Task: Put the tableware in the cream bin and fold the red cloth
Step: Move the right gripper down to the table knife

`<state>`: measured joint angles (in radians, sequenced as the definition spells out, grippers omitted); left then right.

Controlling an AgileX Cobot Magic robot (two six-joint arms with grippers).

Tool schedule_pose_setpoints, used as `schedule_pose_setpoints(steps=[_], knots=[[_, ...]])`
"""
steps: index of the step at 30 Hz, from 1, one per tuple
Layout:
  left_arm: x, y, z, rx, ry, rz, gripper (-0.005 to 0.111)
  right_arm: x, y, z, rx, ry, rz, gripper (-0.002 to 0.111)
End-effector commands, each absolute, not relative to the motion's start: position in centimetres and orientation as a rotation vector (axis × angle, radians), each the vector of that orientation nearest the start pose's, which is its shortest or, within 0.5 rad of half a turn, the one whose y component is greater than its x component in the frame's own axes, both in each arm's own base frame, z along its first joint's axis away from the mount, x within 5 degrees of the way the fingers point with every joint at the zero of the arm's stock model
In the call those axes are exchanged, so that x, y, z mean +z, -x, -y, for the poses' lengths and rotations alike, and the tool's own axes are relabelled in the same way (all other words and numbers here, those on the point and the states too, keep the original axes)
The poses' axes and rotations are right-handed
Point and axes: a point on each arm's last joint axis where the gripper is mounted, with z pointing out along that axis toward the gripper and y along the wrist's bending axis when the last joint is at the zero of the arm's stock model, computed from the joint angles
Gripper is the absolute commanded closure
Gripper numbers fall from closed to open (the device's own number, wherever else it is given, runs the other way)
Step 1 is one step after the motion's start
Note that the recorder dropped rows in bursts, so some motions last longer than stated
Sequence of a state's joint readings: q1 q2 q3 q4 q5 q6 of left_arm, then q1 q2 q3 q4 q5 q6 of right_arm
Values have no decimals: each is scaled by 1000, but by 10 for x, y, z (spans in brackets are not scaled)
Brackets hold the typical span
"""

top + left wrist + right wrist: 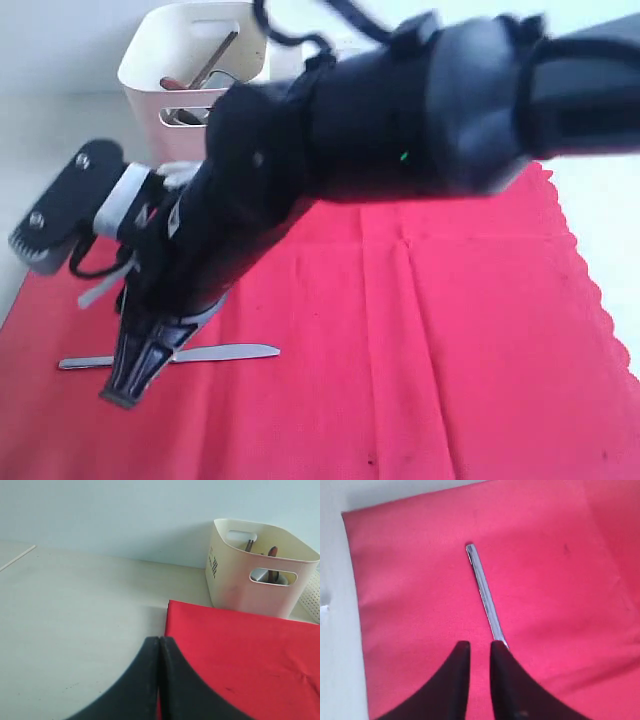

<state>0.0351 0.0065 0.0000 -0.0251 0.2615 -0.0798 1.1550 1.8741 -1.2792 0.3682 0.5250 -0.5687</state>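
Note:
The red cloth lies spread flat on the table, scalloped edge on the right. A steel table knife rests on its left part. My right gripper reaches across to the left and hangs well above the knife. In the right wrist view the right gripper has its jaws a narrow gap apart with only cloth between them, and the knife runs out from under one fingertip. The cream bin stands behind the cloth with utensils inside. My left gripper is shut and empty above the cloth's edge.
The right arm's dark bulk spans the exterior view and hides the middle back of the cloth. Pale bare table lies beside the cloth in the left wrist view. A white lattice-sided basket shows just past the cream bin.

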Motion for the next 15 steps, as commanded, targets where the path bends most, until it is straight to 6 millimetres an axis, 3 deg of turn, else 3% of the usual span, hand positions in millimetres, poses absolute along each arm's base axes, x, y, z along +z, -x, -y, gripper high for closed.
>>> schedule_pose_setpoints(steps=[1,5,15], knots=[[190,-55,-1,-60,123,-1737,105,161,-136,-388,427,1905,-1864,65],[190,-55,-1,-60,123,-1737,105,134,-138,-396,392,1936,-1867,47],[190,-55,-1,-60,123,-1737,105,112,-149,-426,385,1986,-1904,48]])
